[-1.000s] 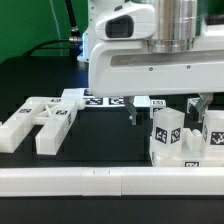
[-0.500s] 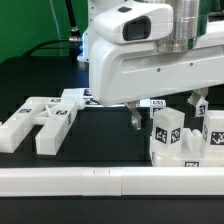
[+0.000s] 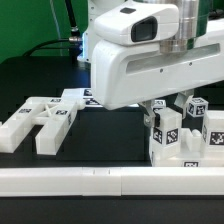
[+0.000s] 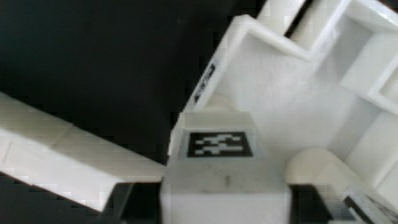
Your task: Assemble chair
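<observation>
Lower right of the frame, tool at the same height as a second ago, now clamped on a tagged white chair block, black desk, white rail in front, green backdrop.

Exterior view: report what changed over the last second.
The tool shut from wide open onto the upright tagged block, which it now grips. The block itself, the pieces at the exterior view's left and the rail in front stayed put.
</observation>
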{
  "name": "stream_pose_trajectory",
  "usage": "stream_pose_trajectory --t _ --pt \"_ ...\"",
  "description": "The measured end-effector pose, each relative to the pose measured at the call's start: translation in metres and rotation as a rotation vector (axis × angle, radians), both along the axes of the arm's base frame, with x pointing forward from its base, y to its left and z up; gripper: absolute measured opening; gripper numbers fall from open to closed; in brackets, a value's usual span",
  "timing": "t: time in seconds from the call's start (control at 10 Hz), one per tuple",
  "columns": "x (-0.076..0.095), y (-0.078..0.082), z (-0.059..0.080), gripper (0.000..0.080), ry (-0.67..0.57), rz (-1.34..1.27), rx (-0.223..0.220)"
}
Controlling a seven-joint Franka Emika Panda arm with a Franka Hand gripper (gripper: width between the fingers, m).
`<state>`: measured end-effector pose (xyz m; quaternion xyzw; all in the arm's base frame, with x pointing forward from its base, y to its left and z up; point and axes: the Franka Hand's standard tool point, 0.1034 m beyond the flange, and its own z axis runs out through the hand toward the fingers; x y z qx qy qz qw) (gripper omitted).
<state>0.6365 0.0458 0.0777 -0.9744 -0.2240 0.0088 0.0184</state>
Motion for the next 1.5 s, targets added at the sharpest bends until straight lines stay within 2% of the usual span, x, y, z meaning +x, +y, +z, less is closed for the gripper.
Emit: stream_pose_trajectory --t 0.2,1.1,1.3,1.5 --pt "0.0000 0.0000 0.0000 0.0288 0.001 -0.035 -0.001" --pt "-0.0021 0.0055 -0.0015 0.0291 0.050 -1.007 -0.003" --pt "-0.0012 0.0073 -0.0024 0.0291 0.057 -1.296 0.003" --pt "-0.0008 0.0075 -0.0026 0.0291 0.060 -1.373 0.000"
